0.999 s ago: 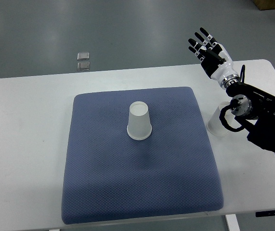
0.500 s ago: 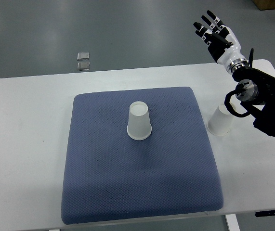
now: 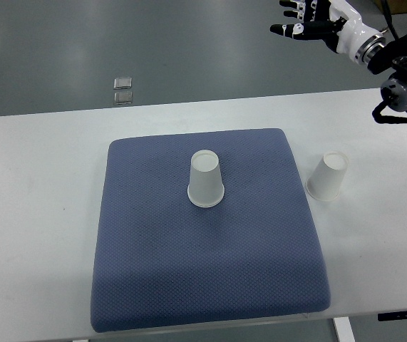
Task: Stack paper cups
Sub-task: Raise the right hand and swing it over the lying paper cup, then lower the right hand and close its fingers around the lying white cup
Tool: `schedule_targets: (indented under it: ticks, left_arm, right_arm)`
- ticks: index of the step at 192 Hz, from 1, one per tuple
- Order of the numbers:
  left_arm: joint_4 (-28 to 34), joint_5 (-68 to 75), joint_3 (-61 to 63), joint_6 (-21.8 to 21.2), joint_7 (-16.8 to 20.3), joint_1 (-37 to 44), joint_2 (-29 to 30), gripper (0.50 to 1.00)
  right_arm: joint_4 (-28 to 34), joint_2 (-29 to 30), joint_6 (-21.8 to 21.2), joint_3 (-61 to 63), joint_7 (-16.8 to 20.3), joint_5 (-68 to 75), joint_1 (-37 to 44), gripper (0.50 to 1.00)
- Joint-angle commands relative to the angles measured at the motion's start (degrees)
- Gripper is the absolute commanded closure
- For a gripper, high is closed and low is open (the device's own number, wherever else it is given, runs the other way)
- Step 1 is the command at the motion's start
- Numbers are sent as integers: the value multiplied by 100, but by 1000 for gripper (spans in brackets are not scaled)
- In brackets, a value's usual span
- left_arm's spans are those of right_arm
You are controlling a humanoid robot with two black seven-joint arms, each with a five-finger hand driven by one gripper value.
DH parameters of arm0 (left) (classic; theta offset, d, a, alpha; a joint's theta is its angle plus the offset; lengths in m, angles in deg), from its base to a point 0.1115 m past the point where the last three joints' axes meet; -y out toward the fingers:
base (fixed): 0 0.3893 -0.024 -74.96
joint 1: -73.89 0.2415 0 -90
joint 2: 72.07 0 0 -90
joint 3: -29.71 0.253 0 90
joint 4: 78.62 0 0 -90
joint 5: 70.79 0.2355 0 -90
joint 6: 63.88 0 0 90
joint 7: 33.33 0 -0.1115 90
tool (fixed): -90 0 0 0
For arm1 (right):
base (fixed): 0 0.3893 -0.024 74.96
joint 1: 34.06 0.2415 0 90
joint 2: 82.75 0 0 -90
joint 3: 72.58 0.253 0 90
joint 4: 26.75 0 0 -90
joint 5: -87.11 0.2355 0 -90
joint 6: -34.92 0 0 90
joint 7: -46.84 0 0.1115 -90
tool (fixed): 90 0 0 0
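The right hand (image 3: 310,18) hangs high with fingers (image 3: 286,28) spread, holding nothing. The off-pad cup (image 3: 328,177) stands well below them on the bench (image 3: 39,185) (upside down), nearer than the pad cup (image 3: 206,179).

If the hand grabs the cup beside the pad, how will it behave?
The cup off the pad looks thin and light, so it probably crushes under a firm squeeze. Standing upside down on its wide rim, it likely slides before tipping. Once over, its taper would roll it in a curve.

Right robot hand (image 3: 310,16) top-cropped
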Motion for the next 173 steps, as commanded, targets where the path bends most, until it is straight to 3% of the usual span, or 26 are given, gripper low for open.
schedule_targets:
  ticks: [1,53,123,173]
  left_arm:
    - [-4,0,-1,0,0,0,0,500]
    - [-4,0,-1,0,0,0,0,500]
    - [5,0,-1,0,0,-9,0,500]
    - [5,0,7,0,0,0,0,500]
  right_arm:
    - [354,-301,-204,-704,21,-616,393,603]
    - [1487,-757,-494,-2461,12,-3191,1272,603]
    - [1514,-1030,-731,-2664,-41,-5705,1386,597]
    - [1593,-1021,-661,-2901,-59,-5916,1281,597]
